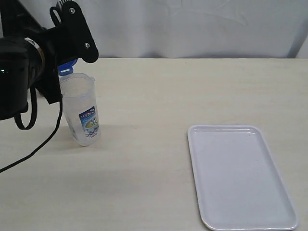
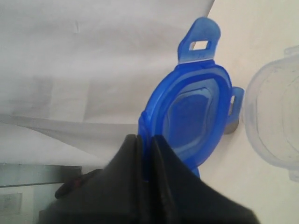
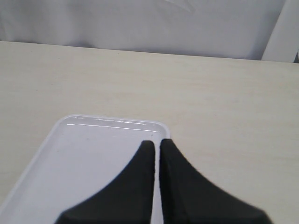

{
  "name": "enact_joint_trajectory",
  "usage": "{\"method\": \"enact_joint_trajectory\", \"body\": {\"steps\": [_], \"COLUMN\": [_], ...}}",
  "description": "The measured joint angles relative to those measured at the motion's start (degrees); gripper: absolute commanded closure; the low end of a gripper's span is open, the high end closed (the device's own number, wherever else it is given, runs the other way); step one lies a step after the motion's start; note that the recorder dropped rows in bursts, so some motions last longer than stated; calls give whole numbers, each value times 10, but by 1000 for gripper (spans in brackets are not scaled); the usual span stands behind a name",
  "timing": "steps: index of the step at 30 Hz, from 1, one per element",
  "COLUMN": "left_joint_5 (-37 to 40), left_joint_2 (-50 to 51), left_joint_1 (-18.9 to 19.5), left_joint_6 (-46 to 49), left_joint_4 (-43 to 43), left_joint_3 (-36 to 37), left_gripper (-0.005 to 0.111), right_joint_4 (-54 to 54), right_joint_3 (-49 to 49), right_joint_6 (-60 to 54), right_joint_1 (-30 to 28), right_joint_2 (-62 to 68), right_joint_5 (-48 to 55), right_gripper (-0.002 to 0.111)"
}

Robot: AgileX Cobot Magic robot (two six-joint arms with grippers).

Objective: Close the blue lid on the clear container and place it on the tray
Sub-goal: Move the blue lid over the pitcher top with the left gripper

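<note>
The blue lid [image 2: 191, 112] stands on edge in the air, and my left gripper [image 2: 145, 140] is shut on its rim. In the exterior view only a small part of the blue lid [image 1: 66, 69] shows, behind the black left arm and just above the back rim of the clear container [image 1: 83, 110]. The container stands upright and open on the table at the left, with its printed label facing the camera. Its rim [image 2: 275, 116] lies beside the lid. The white tray [image 1: 240, 178] lies empty at the right. My right gripper [image 3: 156, 143] is shut and empty, short of the tray's far corner [image 3: 84, 158].
The left arm's black body and cable [image 1: 29, 82] hang close beside the container. A pale cloth backdrop [image 1: 192, 24] closes off the table's far edge. Bare table [image 1: 144, 120] lies between container and tray.
</note>
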Motion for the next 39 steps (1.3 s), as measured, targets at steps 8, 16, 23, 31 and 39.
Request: {"method": "enact_joint_trajectory", "body": {"steps": [8,16,23,31,39], "left_joint_5": [1,2,7,7,7], "left_joint_2": [0,0,0,0,0], "left_joint_1": [0,-22,-31,-31,-32], "left_joint_6": [-4,-9,-9,-9,-9], "left_joint_4": [-2,-3,-9,-29,-60], "left_joint_3": [7,8,8,9,9], "left_gripper": [107,107,107,107,107], "right_joint_4": [0,0,0,0,0], "right_joint_3": [0,0,0,0,0], "right_joint_6": [0,0,0,0,0], "right_joint_1": [0,0,0,0,0], "right_joint_2": [0,0,0,0,0], "right_joint_5": [0,0,0,0,0], "right_gripper": [104,104,104,104,104]}}
